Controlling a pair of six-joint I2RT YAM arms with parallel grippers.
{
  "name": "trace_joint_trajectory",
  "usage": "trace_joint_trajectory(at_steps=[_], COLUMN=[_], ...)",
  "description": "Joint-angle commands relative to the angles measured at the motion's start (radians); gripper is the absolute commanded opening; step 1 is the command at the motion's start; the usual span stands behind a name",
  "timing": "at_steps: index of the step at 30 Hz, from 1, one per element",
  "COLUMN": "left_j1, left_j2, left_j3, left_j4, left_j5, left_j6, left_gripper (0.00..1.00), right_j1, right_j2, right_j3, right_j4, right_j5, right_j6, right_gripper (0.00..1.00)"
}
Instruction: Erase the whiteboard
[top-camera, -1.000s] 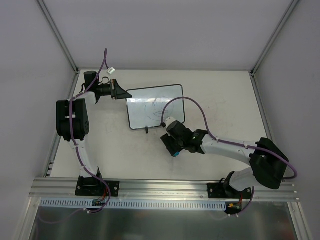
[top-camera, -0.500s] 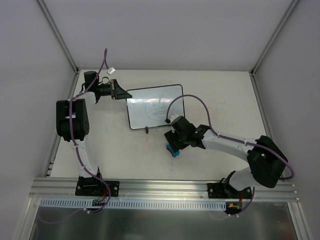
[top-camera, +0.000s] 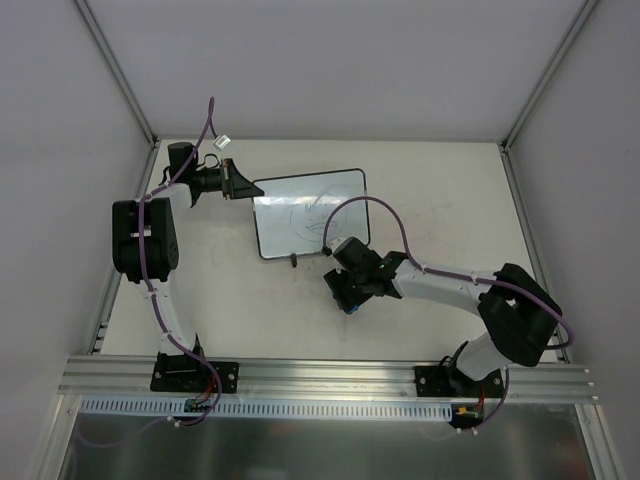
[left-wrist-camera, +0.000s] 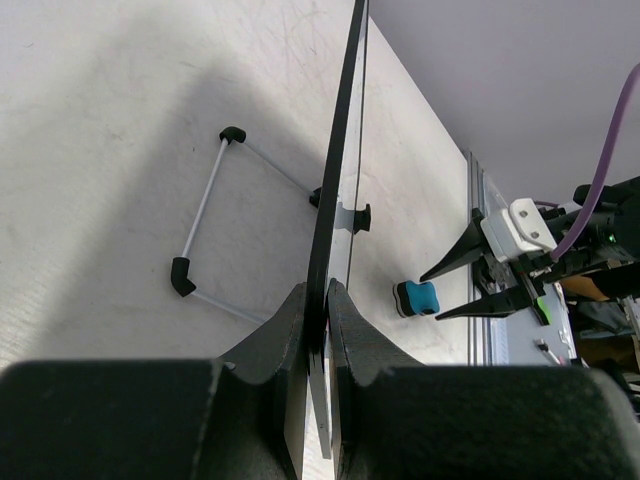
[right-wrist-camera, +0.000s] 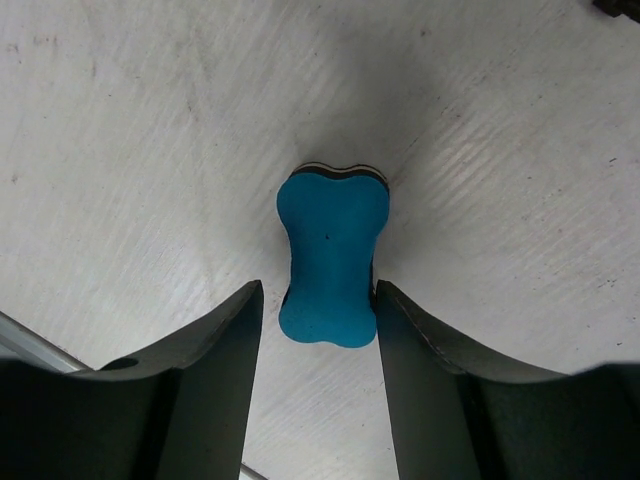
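Observation:
The whiteboard (top-camera: 310, 205), white with a thin black frame and faint scribbles, stands tilted at the back of the table. My left gripper (top-camera: 243, 188) is shut on its left edge; in the left wrist view the fingers (left-wrist-camera: 290, 330) pinch the black frame (left-wrist-camera: 340, 170) edge-on. A blue bone-shaped eraser (right-wrist-camera: 330, 255) lies flat on the table in front of the board. My right gripper (right-wrist-camera: 318, 287) is down over it, jaws open on either side; the right finger is at the eraser's side and a gap shows on the left.
The board's wire stand (left-wrist-camera: 205, 215) with black end caps rests on the table behind it. Grey walls close in the table on three sides. An aluminium rail (top-camera: 330, 375) runs along the near edge by the arm bases.
The right wrist has shifted slightly over the eraser and its jaws have narrowed round it. The left arm and the whiteboard have not moved.

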Motion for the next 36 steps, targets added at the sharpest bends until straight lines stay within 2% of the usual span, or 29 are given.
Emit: trace_joint_trajectory(at_steps=[1, 16, 19, 23, 27, 30, 36], left_j1=[-0.005, -0.005, -0.004, -0.005, -0.005, -0.005, -0.005], left_j2=[-0.045, -0.047, -0.047, -0.049, -0.049, -0.049, -0.05], left_j3=[0.014, 0.017, 0.017, 0.017, 0.018, 0.018, 0.017], left_j4=[0.021, 0.01, 0.009, 0.009, 0.007, 0.007, 0.005], left_j5=[-0.024, -0.027, -0.027, -0.027, -0.027, -0.027, -0.028], left_j6=[0.083, 0.089, 0.089, 0.092, 0.09, 0.092, 0.092], left_gripper=[0.0, 0.0, 0.0, 0.0, 0.0, 0.0, 0.0], right_j1=[0.016, 0.039, 0.046, 0.048, 0.037, 0.011, -0.055], right_j2=[0.018, 0.07, 0.084, 0.082, 0.064, 0.062, 0.121], right_j3=[0.048, 0.089, 0.102, 0.122, 0.219, 0.286, 0.47], right_j4=[-0.008, -0.023, -0.028, -0.041, -0.084, -0.107, -0.121], right_j5=[-0.003, 0.1, 0.117, 0.131, 0.148, 0.139, 0.146], right_j6=[-0.008, -0.026, -0.028, -0.034, -0.058, -0.083, -0.124], right_gripper=[0.51, 0.32, 0.22, 0.15, 0.15, 0.1, 0.06])
